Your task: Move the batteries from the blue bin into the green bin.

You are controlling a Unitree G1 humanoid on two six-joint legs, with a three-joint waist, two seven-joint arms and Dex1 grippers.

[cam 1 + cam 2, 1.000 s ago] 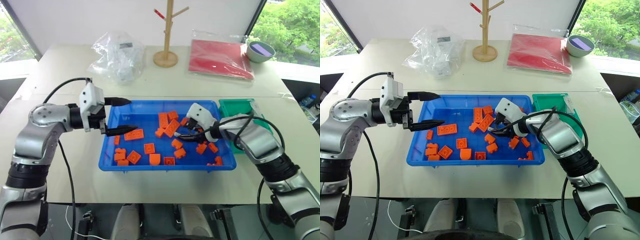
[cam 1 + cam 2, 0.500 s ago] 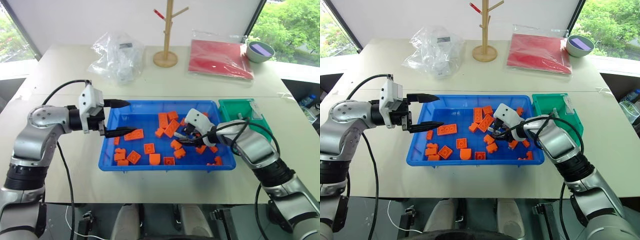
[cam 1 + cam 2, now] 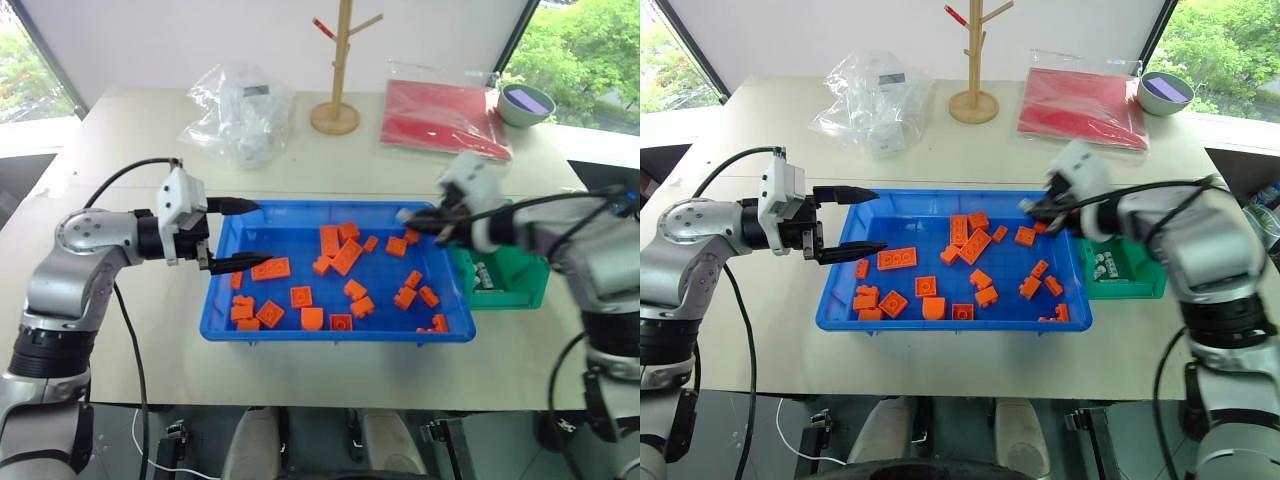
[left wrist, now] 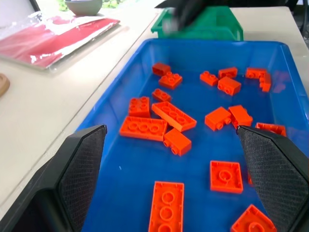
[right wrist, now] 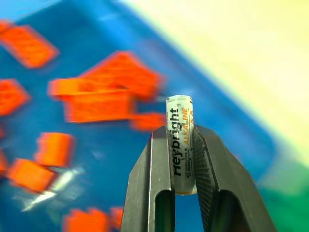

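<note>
Battery carried toward the green bin

The right claw (image 5: 179,145) was clenched on one battery (image 5: 179,140), printed "heybright alkaline", above the right edge of the blue bin (image 3: 330,332), close to the green bin (image 3: 505,285) at the worktop's right side. The left claw (image 3: 240,233) hung released over the blue bin's left edge. Orange bricks (image 3: 340,255) lay in the bin. Next, I judge, the battery must go over the green bin and be let go.

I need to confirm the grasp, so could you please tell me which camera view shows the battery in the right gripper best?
The right wrist view: the battery stands upright between the right gripper fingers, its printed label readable. In the eye views the right gripper hangs over the blue bin's far right corner, the battery too small to make out.
</note>
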